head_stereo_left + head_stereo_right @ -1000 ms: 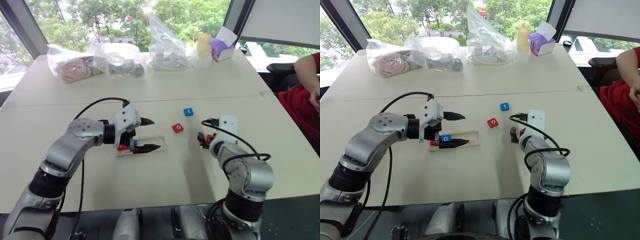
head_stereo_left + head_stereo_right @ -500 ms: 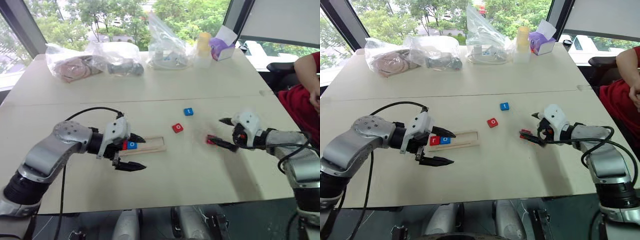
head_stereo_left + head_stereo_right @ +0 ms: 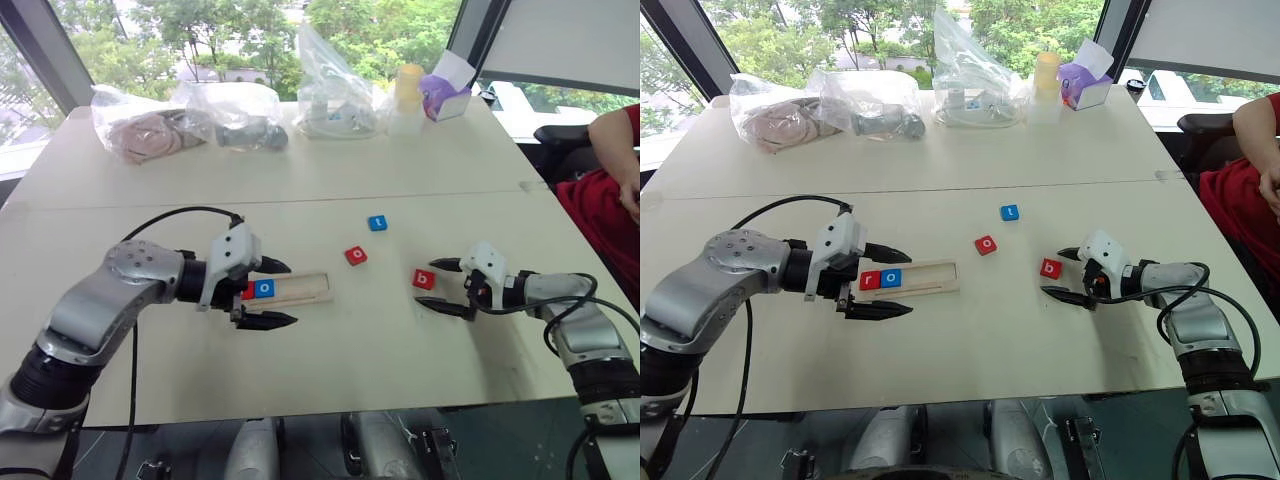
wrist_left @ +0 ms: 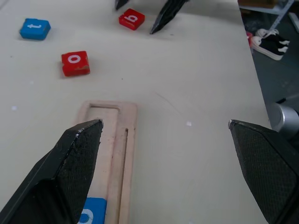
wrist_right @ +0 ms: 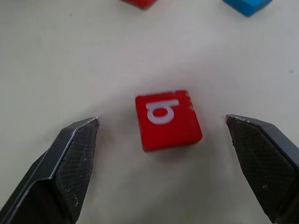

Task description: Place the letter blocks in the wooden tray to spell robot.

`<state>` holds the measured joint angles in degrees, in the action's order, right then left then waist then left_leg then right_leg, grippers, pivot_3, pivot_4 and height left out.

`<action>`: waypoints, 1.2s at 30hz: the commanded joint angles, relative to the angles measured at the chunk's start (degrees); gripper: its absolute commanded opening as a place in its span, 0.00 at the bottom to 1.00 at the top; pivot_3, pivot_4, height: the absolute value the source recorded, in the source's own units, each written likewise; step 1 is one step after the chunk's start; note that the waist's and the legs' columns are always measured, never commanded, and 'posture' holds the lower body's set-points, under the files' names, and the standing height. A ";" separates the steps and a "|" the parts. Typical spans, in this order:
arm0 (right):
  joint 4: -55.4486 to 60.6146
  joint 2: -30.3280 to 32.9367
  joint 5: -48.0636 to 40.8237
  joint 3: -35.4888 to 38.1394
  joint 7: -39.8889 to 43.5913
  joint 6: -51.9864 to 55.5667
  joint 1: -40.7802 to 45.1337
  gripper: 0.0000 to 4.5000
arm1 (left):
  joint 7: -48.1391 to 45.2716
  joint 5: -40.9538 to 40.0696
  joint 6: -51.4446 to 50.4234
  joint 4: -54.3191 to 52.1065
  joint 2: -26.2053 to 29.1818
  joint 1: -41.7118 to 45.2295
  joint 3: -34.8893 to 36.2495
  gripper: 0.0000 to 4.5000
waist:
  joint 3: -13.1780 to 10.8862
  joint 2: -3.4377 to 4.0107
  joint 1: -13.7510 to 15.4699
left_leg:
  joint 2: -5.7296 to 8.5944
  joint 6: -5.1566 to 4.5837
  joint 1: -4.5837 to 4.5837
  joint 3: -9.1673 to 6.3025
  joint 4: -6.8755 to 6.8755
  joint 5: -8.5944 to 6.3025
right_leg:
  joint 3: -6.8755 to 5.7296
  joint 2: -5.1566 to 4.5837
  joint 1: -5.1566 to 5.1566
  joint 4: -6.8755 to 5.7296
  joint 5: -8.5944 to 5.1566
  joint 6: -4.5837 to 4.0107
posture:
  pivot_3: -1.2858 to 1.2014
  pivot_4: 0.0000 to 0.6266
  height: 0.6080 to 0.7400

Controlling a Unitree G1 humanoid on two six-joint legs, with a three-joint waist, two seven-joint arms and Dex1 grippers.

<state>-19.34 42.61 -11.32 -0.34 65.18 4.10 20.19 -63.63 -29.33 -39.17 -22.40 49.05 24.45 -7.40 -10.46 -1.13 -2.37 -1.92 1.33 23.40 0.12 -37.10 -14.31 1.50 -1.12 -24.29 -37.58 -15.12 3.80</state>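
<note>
Tray [image 3: 908, 279], light wood, lay on the tabletop [image 3: 970, 340] left of centre, w/ red r block [image 3: 870, 280] and blue o block [image 3: 891, 279] side by side in its left end; rest of the slot bare. Left gripper [image 3: 884, 284] sat at that left end, fingers wide apart, one either side of the tray, holding nothing. Red b block [image 3: 1051, 268] lay flat toward the right edge, w/ right gripper [image 3: 1064, 274] just beside it, fingers spread wide and flanking the block, not touching it. Red o block [image 3: 986, 244] and blue t block [image 3: 1010, 212] lay loose near centre, apart from each other. Plastic bags [image 3: 870, 105] lined the far edge.
</note>
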 commanded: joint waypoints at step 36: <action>-0.06 -27.39 4.62 -20.08 -1.92 10.65 24.57 0.26 | 0.87 0.27 1.94 2.39 12.21 -18.83 23.26 1.00 | -0.06 -0.03 0.12 | -0.20 0.03 -0.04 0.09 -0.06 0.02 | 0.05 0.04 -0.23 -0.48 0.00 -0.18 | 0.52 0.24 1.00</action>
<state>-19.97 15.98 -6.95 -19.62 61.93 15.54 43.74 -63.42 -28.07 -36.92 -17.91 61.07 5.78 13.06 -10.52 -1.16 -2.25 -2.13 1.36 23.36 0.20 -37.16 -14.30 1.54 -1.07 -24.52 -38.06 -15.12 3.62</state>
